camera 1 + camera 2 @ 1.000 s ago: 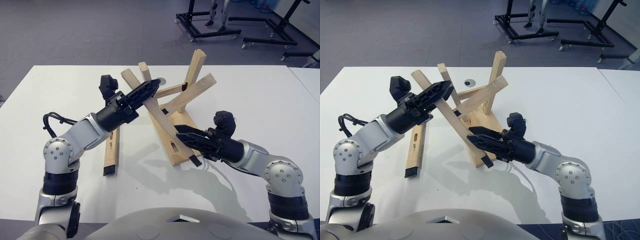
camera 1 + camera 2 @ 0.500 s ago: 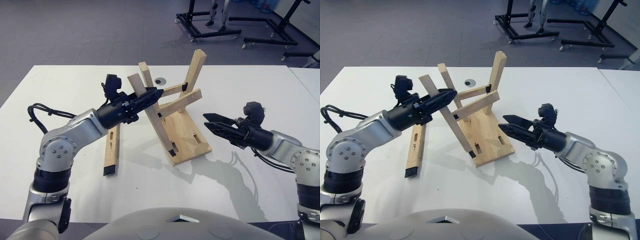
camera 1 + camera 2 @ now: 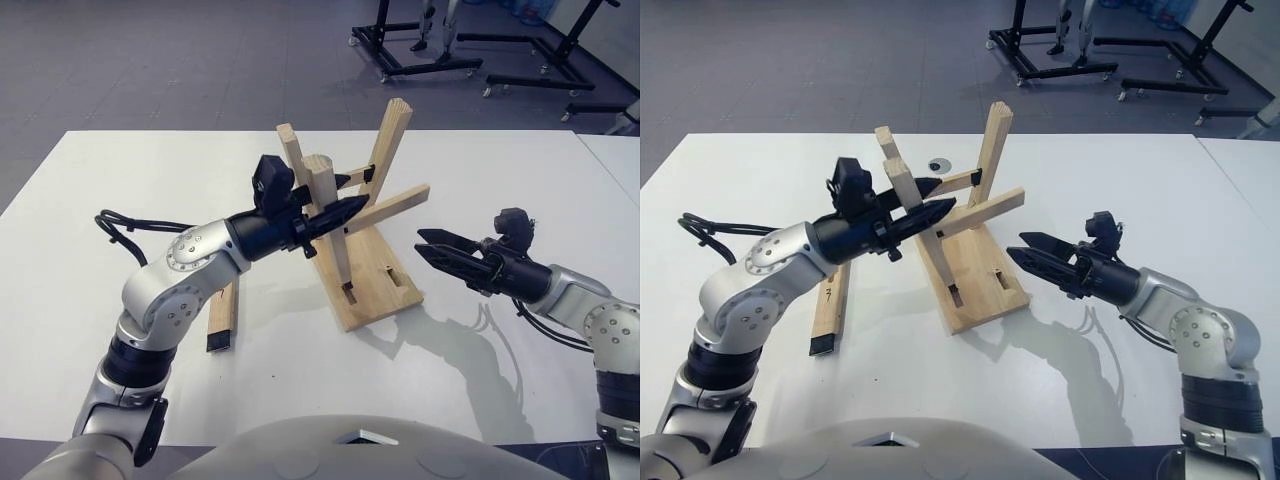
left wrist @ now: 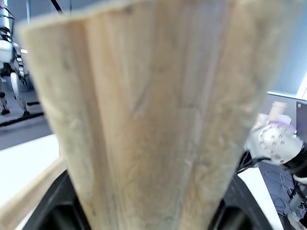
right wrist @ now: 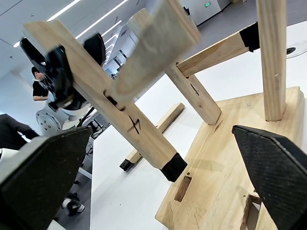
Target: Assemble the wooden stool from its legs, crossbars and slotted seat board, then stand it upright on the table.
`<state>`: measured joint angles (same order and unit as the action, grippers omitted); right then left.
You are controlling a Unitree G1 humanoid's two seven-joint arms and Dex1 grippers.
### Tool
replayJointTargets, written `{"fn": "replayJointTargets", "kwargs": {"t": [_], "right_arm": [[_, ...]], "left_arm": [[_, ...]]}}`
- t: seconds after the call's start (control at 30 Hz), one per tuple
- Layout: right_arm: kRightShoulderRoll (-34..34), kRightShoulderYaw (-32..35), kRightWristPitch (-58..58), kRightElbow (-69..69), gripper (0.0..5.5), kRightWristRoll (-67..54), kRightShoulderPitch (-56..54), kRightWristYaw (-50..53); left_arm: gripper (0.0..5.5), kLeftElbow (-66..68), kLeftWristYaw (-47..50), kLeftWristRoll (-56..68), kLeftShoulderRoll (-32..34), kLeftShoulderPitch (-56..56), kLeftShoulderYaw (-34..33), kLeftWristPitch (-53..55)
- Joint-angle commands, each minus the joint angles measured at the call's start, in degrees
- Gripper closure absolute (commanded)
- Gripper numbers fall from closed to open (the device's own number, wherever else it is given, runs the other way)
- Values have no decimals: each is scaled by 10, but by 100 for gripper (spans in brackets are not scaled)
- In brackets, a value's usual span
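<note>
Left pincer (image 3: pixel 338 213) is clamped high on a leg (image 3: pixel 341 265). The leg's long axis runs nearly upright, with its foot at a slot in the seat board (image 3: pixel 385 262) lying on the worktop (image 3: pixel 500 170). Right pincer (image 3: pixel 432 245), fingers apart, hovers just right of the seat board.

Left arm (image 3: pixel 170 290) and right arm (image 3: pixel 600 320): silver-grey shells, with round joint caps ringed by small dark screws and black ribbed collars beneath. Forearms are silver-grey with black collars. Left gripper (image 3: pixel 358 207) and right gripper (image 3: pixel 420 242): black, tapered fingers. Each wrist bears a black camera block (image 3: pixel 270 178). Black cables (image 3: pixel 125 222) loop off the left arm.
</note>
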<state>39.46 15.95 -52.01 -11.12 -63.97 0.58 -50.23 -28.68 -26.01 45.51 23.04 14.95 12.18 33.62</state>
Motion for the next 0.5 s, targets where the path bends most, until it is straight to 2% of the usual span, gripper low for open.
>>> {"fn": "replayJointTargets", "kwargs": {"t": [0.03,0.27,0.5], "right_arm": [[-1,1,-6,4,10,9,-5,3],[-9,2,-12,-1,10,6,-9,10],[-10,6,-10,4,10,11,-5,9]], "left_arm": [[346,9,-8,-12,-22,-22,0,-8],[346,10,-28,-44,-31,-44,11,-12],[346,21,-75,-93,-6,-50,23,-30]]}}
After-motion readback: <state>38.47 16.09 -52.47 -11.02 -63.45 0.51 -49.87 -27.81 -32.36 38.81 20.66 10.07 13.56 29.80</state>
